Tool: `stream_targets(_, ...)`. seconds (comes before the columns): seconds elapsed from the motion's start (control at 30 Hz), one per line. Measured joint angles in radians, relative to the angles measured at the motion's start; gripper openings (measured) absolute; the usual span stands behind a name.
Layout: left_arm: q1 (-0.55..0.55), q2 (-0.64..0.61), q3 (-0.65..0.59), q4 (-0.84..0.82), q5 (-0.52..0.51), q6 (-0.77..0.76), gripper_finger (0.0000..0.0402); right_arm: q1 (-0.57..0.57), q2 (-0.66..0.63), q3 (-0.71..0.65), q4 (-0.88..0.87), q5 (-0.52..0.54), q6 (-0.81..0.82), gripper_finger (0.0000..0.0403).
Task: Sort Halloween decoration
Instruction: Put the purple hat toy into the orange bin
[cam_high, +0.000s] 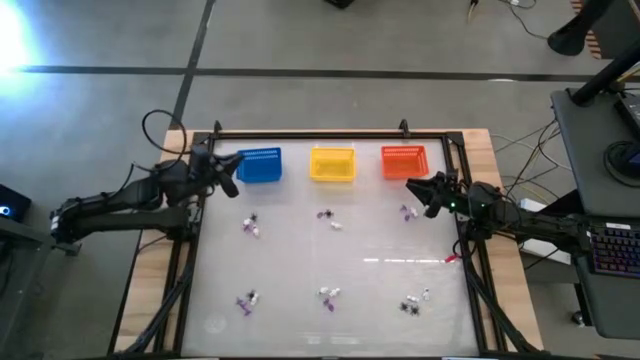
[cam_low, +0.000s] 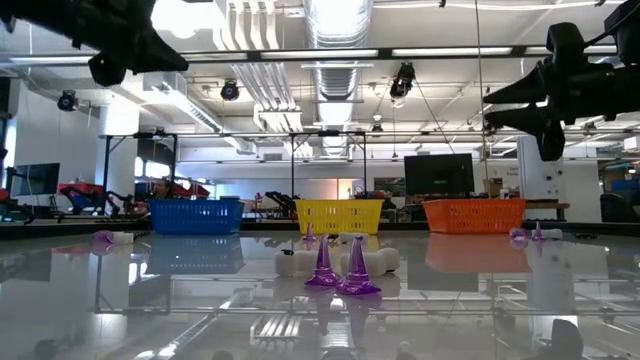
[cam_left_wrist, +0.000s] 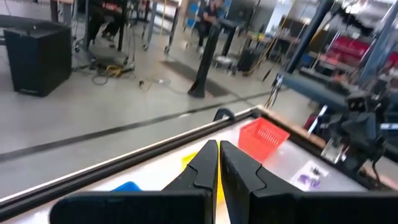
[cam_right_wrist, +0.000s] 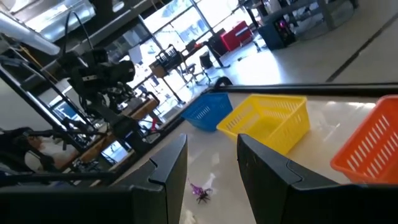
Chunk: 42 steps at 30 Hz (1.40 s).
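Trinkets all sit out on the table, six small clusters in two rows: three mid-table, three nearer the front edge. White, purple, black mixed in each, as far as I can see. From table height, two purple cones stand upright with white bits just behind them.

Blue basket, yellow basket and orange-red basket are lined up along the back edge. I see nothing inside any of them from above.

So sorting looks not started: nothing binned, every cluster left to do.

Left gripper is clenched on nothing, hovering beside the blue basket. Right gripper is spread, carrying nothing, above the table near the orange-red basket and close to the mid-row right cluster. That looks like the likeliest first pick.
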Motion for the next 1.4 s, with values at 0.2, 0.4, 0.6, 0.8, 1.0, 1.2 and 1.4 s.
stream_targets(0.2,0.0,0.033,0.12,-0.142,0.0,0.0,0.0,0.0,0.001,0.0,0.01,0.05,0.082,0.0132)
stream_targets(0.4,0.0,0.038,0.152,-0.214,0.002,-0.047,0.0,0.0,0.001,0.0,0.01,0.046,0.09,0.0138)
stream_targets(0.6,0.0,0.041,0.15,-0.22,0.01,-0.082,0.0007,0.0,0.001,0.0,0.009,0.05,0.095,0.0174)
stream_targets(0.8,0.0,0.055,0.15,-0.22,0.031,-0.097,0.0039,0.0,0.002,0.0,0.035,0.06,0.089,0.0202)
stream_targets(1.0,0.0,0.062,0.15,-0.235,0.087,-0.073,0.006,0.0,0.002,0.035,0.16,0.051,-0.028,0.0203)
stream_targets(1.2,0.0,0.047,0.15,-0.281,0.139,-0.071,0.0052,0.0,0.063,0.261,-0.273,0.054,-0.263,0.0203)
stream_targets(1.4,0.0,0.019,0.15,-0.31,0.139,-0.071,0.0047,0.0,0.248,0.489,-0.544,0.055,-0.315,0.0203)
